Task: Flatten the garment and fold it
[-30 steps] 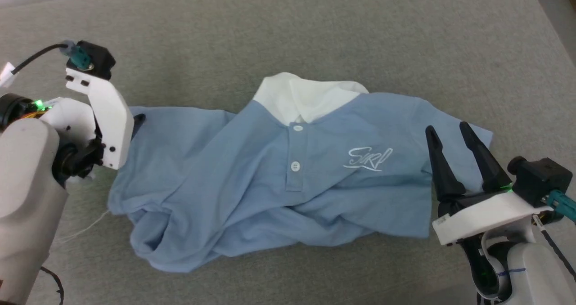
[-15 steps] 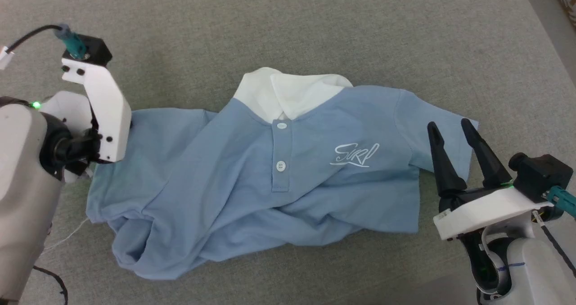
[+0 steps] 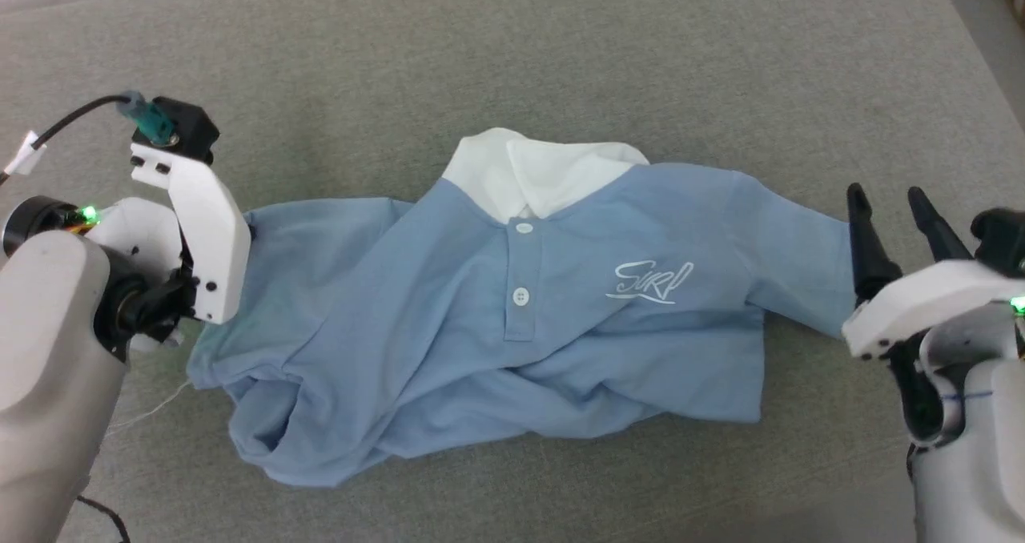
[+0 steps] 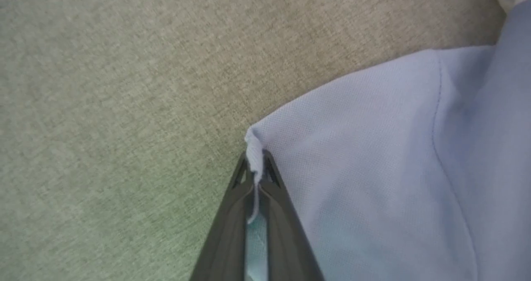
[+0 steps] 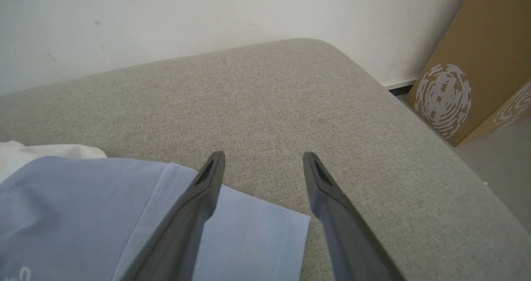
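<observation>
The right gripper has slid outward to the sleeve end, fingers spread wide, holding nothing; the left gripper pinches the opposite sleeve corner. Between them the polo shirt lies rumpled, seemingly half-flattened, not yet folded.

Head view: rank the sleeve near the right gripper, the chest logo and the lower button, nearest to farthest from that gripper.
1. Sleeve, just left of the right gripper, at the garment's right end.
2. Chest logo, on the right half of the chest.
3. Lower button, on the centre placket, farthest left.
</observation>
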Controlling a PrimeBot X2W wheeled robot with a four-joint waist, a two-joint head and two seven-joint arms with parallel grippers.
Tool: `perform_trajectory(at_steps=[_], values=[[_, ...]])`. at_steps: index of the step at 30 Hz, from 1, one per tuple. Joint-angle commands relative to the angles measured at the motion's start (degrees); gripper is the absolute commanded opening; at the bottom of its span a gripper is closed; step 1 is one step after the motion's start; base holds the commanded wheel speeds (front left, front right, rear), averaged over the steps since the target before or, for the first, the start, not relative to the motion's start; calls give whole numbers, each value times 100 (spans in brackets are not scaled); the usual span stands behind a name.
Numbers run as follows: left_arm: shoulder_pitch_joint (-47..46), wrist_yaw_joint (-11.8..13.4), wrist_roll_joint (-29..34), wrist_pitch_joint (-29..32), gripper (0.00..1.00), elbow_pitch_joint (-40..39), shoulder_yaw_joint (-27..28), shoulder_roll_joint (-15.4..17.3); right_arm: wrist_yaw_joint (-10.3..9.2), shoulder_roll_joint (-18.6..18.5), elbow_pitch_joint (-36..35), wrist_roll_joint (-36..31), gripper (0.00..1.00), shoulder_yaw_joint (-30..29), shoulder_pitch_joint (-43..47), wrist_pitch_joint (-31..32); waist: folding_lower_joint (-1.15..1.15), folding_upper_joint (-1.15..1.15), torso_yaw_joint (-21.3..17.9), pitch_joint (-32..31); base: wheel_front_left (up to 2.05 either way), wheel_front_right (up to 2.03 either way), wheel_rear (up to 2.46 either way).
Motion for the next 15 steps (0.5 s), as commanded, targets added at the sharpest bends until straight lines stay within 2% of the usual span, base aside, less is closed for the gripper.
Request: perform_trajectory(at_steps=[1, 2, 9, 15], values=[[157, 35, 0, -61, 0, 64, 37, 52, -5, 20, 340, -11, 100, -215, -279, 230, 0, 0, 111, -25, 0, 0, 0], [157, 35, 0, -61, 0, 64, 37, 52, -5, 20, 340, -11, 100, -215, -279, 230, 0, 0, 111, -25, 0, 0, 0], [343, 77, -122, -197, 0, 4, 106, 59, -5, 20, 1605, -291, 100, -1056, -881, 1644, 0, 0, 451, -17, 0, 0, 0], [390, 57, -198, -284, 0, -62, 84, -33, -5, 20, 2042, -695, 99, -1421, -1172, 2607, 0, 0, 673, 19, 0, 0, 0]])
